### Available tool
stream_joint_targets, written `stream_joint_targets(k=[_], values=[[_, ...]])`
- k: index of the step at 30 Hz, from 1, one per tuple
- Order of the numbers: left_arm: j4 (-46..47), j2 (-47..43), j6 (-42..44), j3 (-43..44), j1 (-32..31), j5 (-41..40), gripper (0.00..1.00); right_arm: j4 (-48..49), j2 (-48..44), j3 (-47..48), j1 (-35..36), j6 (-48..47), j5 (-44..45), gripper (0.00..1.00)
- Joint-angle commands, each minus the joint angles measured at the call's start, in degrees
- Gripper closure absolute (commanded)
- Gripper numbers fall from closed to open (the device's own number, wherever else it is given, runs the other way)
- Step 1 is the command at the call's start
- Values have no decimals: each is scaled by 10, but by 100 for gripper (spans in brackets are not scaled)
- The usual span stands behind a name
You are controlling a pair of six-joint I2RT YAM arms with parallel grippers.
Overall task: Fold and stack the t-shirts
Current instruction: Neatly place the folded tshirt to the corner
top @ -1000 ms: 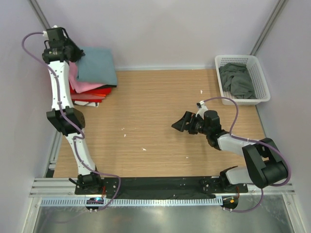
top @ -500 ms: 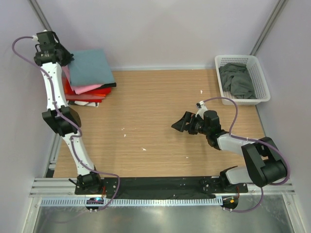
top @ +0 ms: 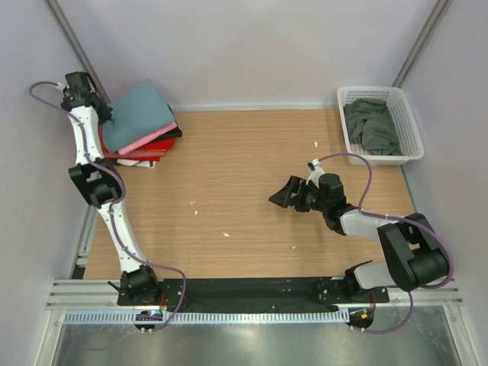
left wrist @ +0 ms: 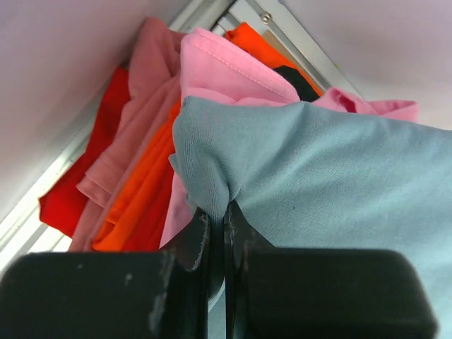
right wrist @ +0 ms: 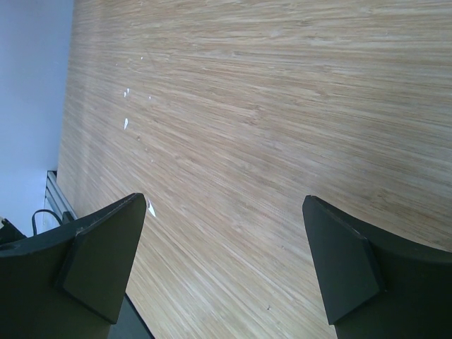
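Table (top: 244, 160): light wood-grain top, walled on three sides, with a few small white specks (top: 193, 203) scattered on it. Stack of folded t-shirts, far left corner, against the left wall. Top item is the slate-blue t-shirt (top: 137, 114), the largest of the pile, lying askew over the others. Beneath it is the pink t-shirt (top: 146, 141), showing as a strip along the near edge. Under that is the red t-shirt (top: 156, 147), and a black t-shirt (top: 174, 133) shows only as a thin edge at the right side. Left arm (top: 91, 152): reaches up along the left wall to the stack. Left fingers (left wrist: 198, 240): pressed together, clamped on a pinched fold at the edge of the slate-blue t-shirt (left wrist: 332, 176). In the wrist view, pink cloth (left wrist: 219, 63) and red cloth (left wrist: 63, 198) lie bunched behind that fold, with a small patch of black (left wrist: 296, 78) near the corner rail. Right arm: bent low over the right half of the table. Right fingers (top: 284, 194): spread wide apart and holding nothing, with bare wood (right wrist: 247, 106) showing between the two pads (right wrist: 346, 268); well apart from both the stack and the basket. White plastic lattice basket (top: 412, 130): far right corner of the table. Contents: one dark grey-green t-shirt (top: 374, 126), crumpled and unfolded, filling most of it.
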Motion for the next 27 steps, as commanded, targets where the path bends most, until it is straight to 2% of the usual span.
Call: stream_joint_targets(k=[1,7,9,10,11,13,14,17,21,27], values=[[23,10,29,33,8,-50,100,24,4,19,2,-3,-6,0],[16,53,38,33,8,-56,100,23,5,19,2,-2,-7,0],[12,59,37,33,8,-50,96,24,6,20,2,-2,-7,0],[11,58,36,33,8,-46,93,23,6,20,2,-1,-7,0],[10,56,36,34,8,-40,82,22,8,21,1,-2,-7,0],[11,42,33,33,8,-37,71,23,7,21,2,-2,-7,0],[14,35,32,33,8,-33,61,23,7,21,2,-2,-7,0],[19,7,25,20,9,-35,45,24,5,19,3,-2,-7,0],[16,-20,21,3,12,-44,36,27,1,15,1,-2,-6,0],[16,-67,10,-44,12,-60,35,33,-3,11,2,-1,-7,0]])
